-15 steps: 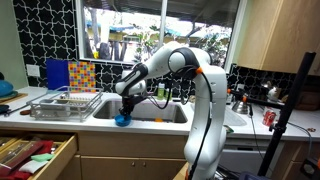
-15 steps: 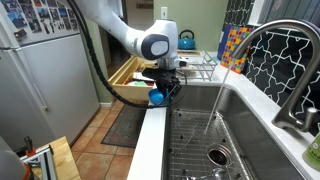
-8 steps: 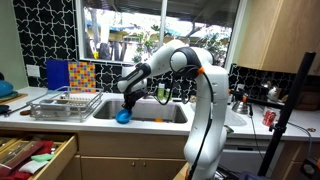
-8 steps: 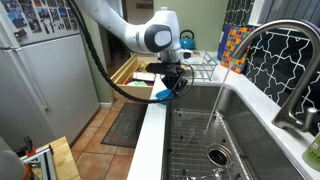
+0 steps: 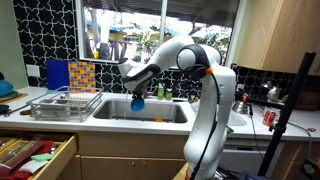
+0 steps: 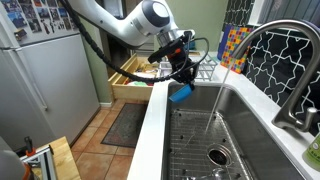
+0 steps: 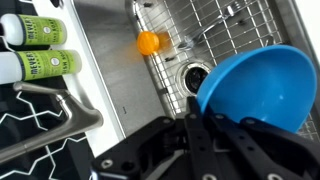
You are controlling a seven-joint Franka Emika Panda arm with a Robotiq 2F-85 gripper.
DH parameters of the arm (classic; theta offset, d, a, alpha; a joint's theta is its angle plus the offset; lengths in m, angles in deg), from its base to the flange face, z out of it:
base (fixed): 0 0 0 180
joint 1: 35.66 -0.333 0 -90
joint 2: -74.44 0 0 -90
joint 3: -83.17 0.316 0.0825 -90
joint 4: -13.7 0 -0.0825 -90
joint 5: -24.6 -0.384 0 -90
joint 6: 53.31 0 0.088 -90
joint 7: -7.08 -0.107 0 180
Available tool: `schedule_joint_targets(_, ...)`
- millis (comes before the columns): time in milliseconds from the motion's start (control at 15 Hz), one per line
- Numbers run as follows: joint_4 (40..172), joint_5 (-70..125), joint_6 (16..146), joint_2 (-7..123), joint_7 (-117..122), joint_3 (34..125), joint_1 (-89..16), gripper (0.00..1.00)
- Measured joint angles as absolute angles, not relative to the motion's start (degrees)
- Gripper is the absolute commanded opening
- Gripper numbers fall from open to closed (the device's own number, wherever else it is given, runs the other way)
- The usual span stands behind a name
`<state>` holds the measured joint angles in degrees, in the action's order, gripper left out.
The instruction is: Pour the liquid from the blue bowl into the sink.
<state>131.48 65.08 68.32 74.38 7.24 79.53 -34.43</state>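
Observation:
My gripper (image 5: 138,96) (image 6: 181,83) is shut on the rim of the blue bowl (image 5: 137,103) (image 6: 181,94) and holds it in the air, tilted, over the sink (image 5: 170,115) (image 6: 240,135). In the wrist view the blue bowl (image 7: 262,85) fills the right side, gripped at its lower rim by my gripper (image 7: 195,125), with its inside facing the camera. Below it lie the sink's wire grid and drain (image 7: 195,75). The curved faucet (image 6: 265,60) runs a thin stream of water into the basin.
A small orange ball (image 7: 148,42) lies in the basin. Two green soap bottles (image 7: 35,48) stand behind the sink. A wire dish rack (image 5: 62,102) with coloured boards (image 5: 72,74) sits on the counter. A wooden drawer (image 5: 35,155) (image 6: 135,75) is open below the counter.
My gripper has lifted the blue bowl from the sink's front edge and carried it up and over the basin, tilting it further.

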Motion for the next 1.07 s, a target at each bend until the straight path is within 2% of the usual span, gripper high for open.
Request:
schedule_joint_targets(133, 131.5, 72.3, 66.3, 74.2, 5.0, 80.7, -34.8, 0.05)
schedule_joint_targets(600, 131.3, 72.6, 66.1, 74.0, 4.6, 81.1, -34.7, 0.04)
schedule_joint_targets(1067, 130.1, 93.5, 54.3, 68.7, -5.3, 84.4, -37.3, 0.03)
